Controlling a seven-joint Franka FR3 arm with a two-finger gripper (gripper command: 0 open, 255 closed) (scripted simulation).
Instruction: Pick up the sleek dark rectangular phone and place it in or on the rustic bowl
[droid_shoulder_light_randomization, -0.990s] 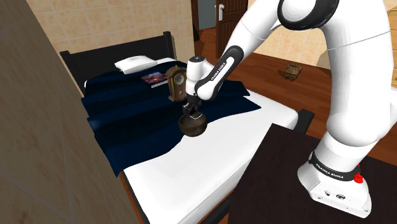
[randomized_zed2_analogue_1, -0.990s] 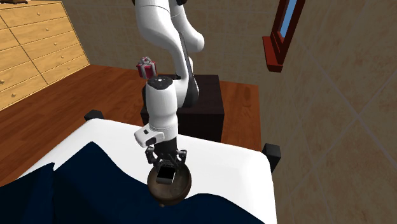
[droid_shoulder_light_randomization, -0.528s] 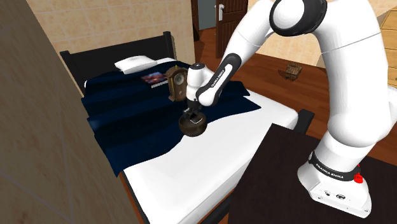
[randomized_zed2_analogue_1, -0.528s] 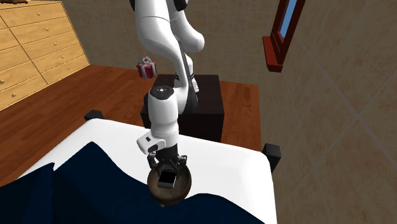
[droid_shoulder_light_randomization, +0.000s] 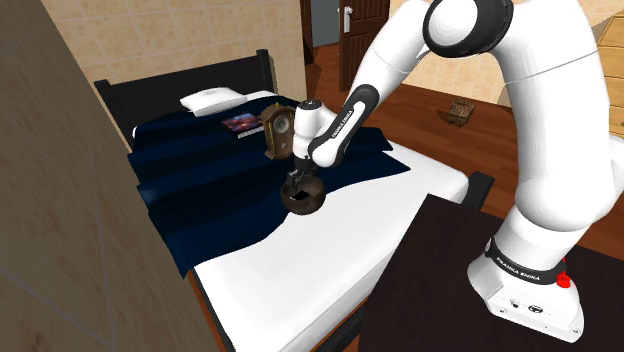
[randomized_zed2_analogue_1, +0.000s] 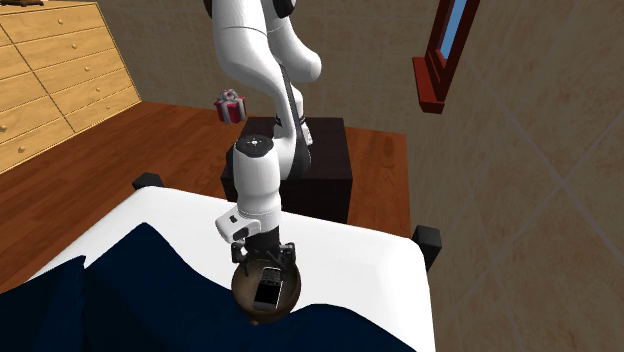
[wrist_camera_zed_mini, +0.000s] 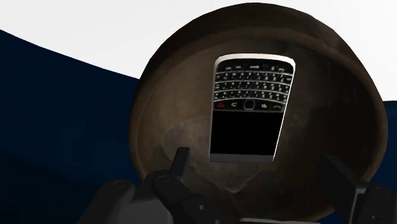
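A dark phone with a keypad and a black screen lies inside the brown rustic bowl, leaning on its inner wall. The bowl sits on the bed where the dark blue blanket meets the white sheet, and the phone shows in it from above. My gripper hangs just over the bowl's rim, open, its fingers standing apart on either side and touching nothing. From the shoulder view the gripper stands directly above the bowl.
A brown clock, a book and a white pillow lie further up the bed. The dark stand is beside the bed's corner. A small gift box rests on the wooden floor behind the arm.
The gripper came down to the bowl, then its fingers opened. The phone left them and now lies lower inside the bowl.
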